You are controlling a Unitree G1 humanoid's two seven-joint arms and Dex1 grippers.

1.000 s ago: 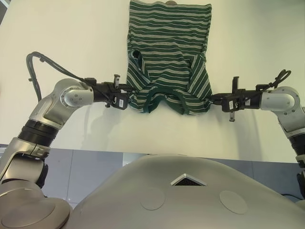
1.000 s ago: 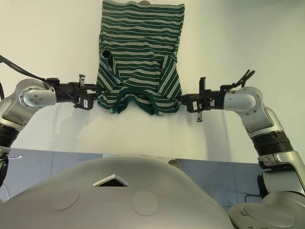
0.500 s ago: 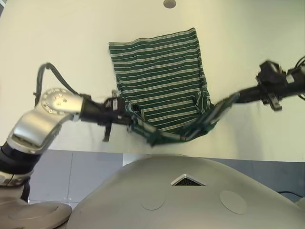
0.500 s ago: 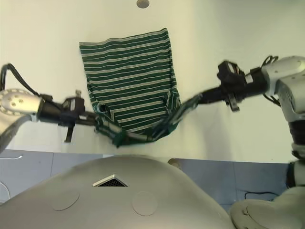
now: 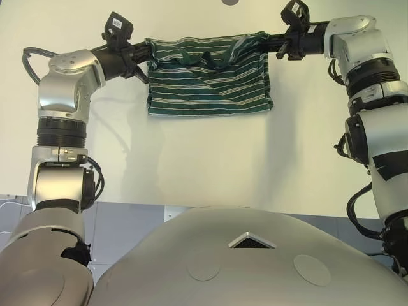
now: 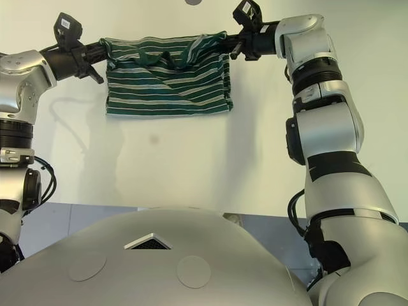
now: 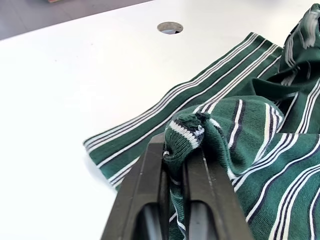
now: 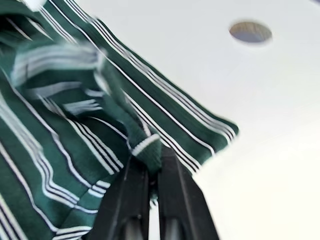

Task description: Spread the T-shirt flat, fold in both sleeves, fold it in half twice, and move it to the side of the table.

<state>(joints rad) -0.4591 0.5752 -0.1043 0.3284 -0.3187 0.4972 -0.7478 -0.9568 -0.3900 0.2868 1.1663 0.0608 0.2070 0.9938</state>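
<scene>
Two arms stretch across a white table (image 5: 210, 159), with a green striped shirt (image 5: 207, 89) slung between them at the far middle of the top. Nearest the robot is a broad run of bare table, from its front edge up to the shirt's near edge. That edge reads as a fold line: the cloth lies doubled there, flat and fairly square.

Farther out, the upper layer rises off the lower one to the left gripper (image 5: 145, 56) and the right gripper (image 5: 278, 44), one at each far corner. Each gripper's fingers (image 7: 145, 175) are pressed together on a small bunch of striped cloth, and the wrist views show the knit pinched between them. Held at two corners and pulled apart, the top edge hangs fairly straight, with the neckline sagging at its middle. The likely aim is to lay the collar end down even with the hem, whose banded edge lies on the table just under and beyond the pinched corners.

By that reading the first halving is almost made, with the second fold and the move aside not yet done. Bare table runs to either side of the shirt, seemingly room enough to slide it away. Beyond the far edge of the cloth, a round hole (image 7: 170, 27) in the tabletop sits near but apart.
</scene>
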